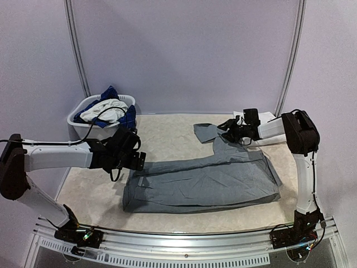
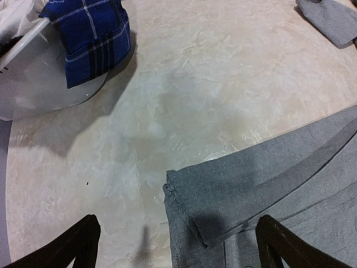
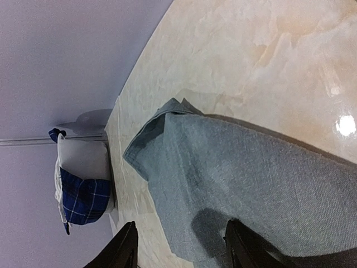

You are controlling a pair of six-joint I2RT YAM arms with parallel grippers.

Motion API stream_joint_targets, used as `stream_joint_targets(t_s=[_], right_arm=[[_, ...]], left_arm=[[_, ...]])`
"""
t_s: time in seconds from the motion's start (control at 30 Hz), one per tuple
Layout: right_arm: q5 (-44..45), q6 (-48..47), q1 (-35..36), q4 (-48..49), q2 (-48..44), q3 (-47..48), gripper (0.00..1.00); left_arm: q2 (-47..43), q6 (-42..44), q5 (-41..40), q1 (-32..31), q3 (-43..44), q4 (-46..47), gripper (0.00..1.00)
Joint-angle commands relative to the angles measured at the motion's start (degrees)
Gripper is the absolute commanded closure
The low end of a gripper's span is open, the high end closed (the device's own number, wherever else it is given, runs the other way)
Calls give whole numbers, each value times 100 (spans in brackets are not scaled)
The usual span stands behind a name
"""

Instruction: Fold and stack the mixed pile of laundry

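A plain grey T-shirt [image 1: 206, 181] lies flat on the table, its far long edge folded over and one sleeve [image 1: 205, 132] sticking out toward the back. My left gripper [image 1: 137, 160] hovers open at the shirt's left end. In the left wrist view its fingers [image 2: 78, 245] straddle the folded corner [image 2: 189, 206] without touching it. My right gripper [image 1: 230, 128] hangs open over the sleeve [image 3: 184, 162], with the cloth below the fingers [image 3: 245, 245] and nothing pinched. The other laundry, blue plaid [image 1: 129, 117] and white pieces [image 1: 106, 109], sits in the basket.
The white oval basket [image 1: 75, 119] stands at the back left corner, with plaid cloth [image 2: 89, 39] hanging over its rim [image 2: 33, 36]. Something white and flat [image 1: 266, 117] lies at the back right behind the right arm. A lilac wall closes off the far side.
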Motion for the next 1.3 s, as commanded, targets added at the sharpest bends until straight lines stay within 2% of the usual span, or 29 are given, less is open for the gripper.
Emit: stream_joint_targets(t_s=[0.0,0.37,0.47,0.83,1.27], right_arm=[[-70,285,31,309,-7,-139,46],[68,41,81,467,-1023,-1226,45],[-4,194,93,745,-921,-1186,45],[-21,533,211,789,-231,-537,46],[93,446,296,600,-233,-716,47]], left_arm=[[21,63,36,-57,-103,97,1],[77,80,148,-57,-94,213,1],[86,77,167,-57,-103,218,1],[14,63,112,-57,-147,156,1],[88,79,150,-57,-130,239,1]])
